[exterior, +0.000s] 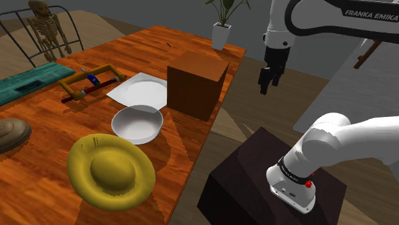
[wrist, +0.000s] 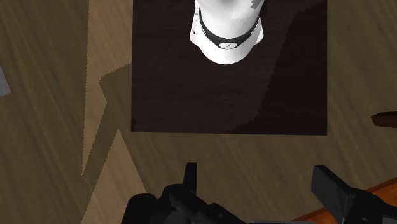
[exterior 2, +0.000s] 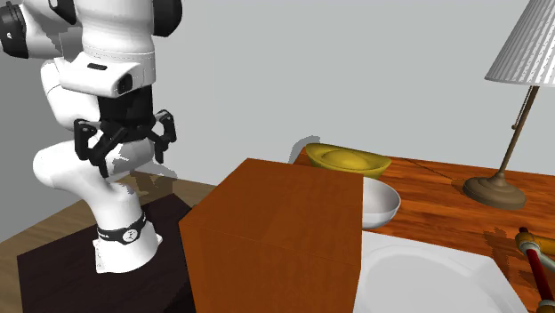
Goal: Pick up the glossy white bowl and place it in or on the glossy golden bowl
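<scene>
In the shoulder view, the yellow bowl [exterior: 110, 171] sat at the near left of the wooden surface [exterior: 48, 121], close to its front edge. The white bowl [exterior: 137, 123] stood upright just beyond it. Whether the 2 rims touched could not be told. A white plate [exterior: 142, 91] lay behind the white bowl. A brown box [exterior: 197, 83] rose just right of both, at the surface's right edge, walling that side. Right of that edge, past the box, the pincer [exterior: 269, 79] hung in open air above the floor [exterior: 249, 118], pointing down and touching nothing. In the wrist view its 2 fingers [wrist: 189, 175] stood wide apart with nothing between them, over the floor near the dark stand [wrist: 229, 83]. The second exterior view showed the pincer left of the box, with the 2 bowls beyond the box's far side.
</scene>
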